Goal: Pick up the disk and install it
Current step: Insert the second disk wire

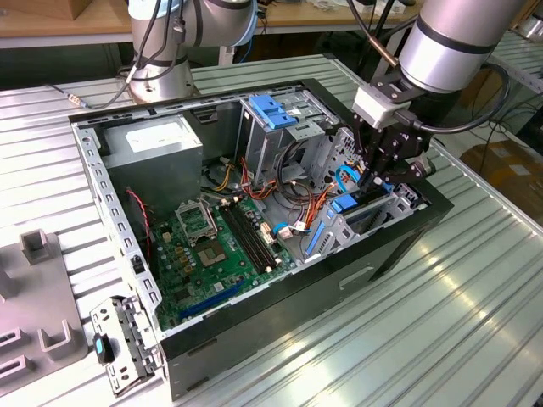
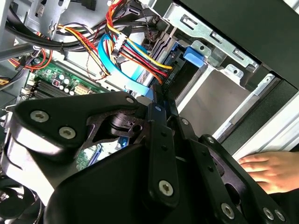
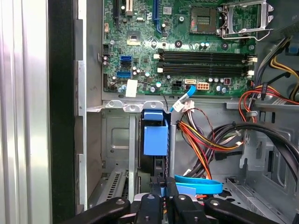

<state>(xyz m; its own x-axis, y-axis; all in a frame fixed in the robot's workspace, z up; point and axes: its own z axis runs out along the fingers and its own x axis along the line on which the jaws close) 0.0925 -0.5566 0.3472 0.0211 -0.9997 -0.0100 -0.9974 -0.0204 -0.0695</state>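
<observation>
Inside an open computer case (image 1: 102,182) lying on a ribbed metal table (image 1: 458,322), the arm's gripper (image 1: 379,180) reaches down into the drive bay (image 3: 117,140) at the exterior view's right end of the case. Its fingers (image 3: 150,205) are drawn close together and appear to pinch the top edge of the disk (image 3: 155,137), which stands on edge, partly sunk between the bay's metal walls, its blue rail frame facing the first wrist view. A blue flat cable (image 3: 198,185) loops just beside the fingers, and a bundle of coloured wires (image 3: 201,140) hangs near the slot. The likeliest trouble, judging from this crowding, is a cable caught between the frame and the bay wall, or the disk tilting in so narrow a grip and jamming on the rails. A person's hand (image 2: 271,170) rests by the case's outer wall (close under the arm in the second wrist view), and any sideways swing could strike it.
</observation>
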